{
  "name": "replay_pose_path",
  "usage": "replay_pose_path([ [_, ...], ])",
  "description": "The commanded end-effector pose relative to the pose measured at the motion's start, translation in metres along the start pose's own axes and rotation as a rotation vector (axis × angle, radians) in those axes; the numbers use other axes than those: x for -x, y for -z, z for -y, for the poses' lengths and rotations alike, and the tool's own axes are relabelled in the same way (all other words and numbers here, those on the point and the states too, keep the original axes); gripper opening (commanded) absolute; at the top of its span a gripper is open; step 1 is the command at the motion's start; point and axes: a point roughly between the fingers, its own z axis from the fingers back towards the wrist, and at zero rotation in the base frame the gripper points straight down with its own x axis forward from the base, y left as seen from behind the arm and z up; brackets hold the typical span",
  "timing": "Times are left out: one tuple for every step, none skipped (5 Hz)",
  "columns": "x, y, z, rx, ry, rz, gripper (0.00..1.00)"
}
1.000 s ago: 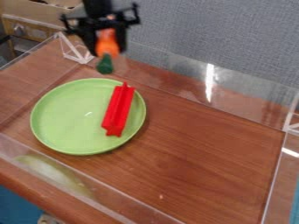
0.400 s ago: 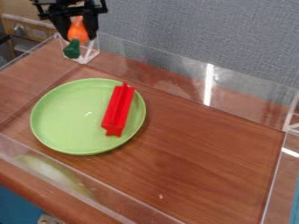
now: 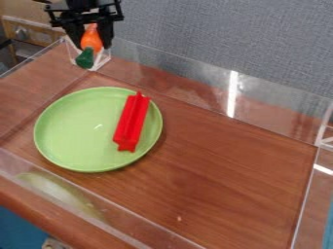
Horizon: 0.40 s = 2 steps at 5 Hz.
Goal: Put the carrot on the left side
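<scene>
The gripper (image 3: 89, 29) sits at the far left corner of the wooden table (image 3: 221, 165), its dark fingers pinching the carrot (image 3: 90, 44), which hangs nearly upright with the orange body between the jaws and the dark green stem end pointing down. The carrot is in the air above the tabletop, close to the clear acrylic wall (image 3: 78, 53) that fences the work area, and well clear of the green plate (image 3: 65, 136), where the red block (image 3: 131, 121) lies across the right half. Judging by the task, the carrying is mostly done and what remains is the set-down on the left side. To do it well, the arm should lower the carrot straight down until the green tip is touching or just above the wood before the jaws part, since a tapered toy dropped from height would likely roll or bounce. The nearness of the acrylic wall is the main hazard: a finger or the carrot could catch the panel's edge on the way down, so a spot slightly inward from the wall, but short of the plate's rim, looks safer. Because the carrot hangs tip-down, it will tip over on release; a small tilt toward open wood would let it fall flat without striking the wall, and the gripper should then rise vertically.
</scene>
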Motion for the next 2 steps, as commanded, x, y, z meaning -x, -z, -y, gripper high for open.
replay_pose_path([
  [-0.0084,-0.0171,0.0153,-0.007,0.02,0.07,0.0],
  [-0.0043,-0.0207,0.0217,-0.013,0.002,0.079,0.0],
])
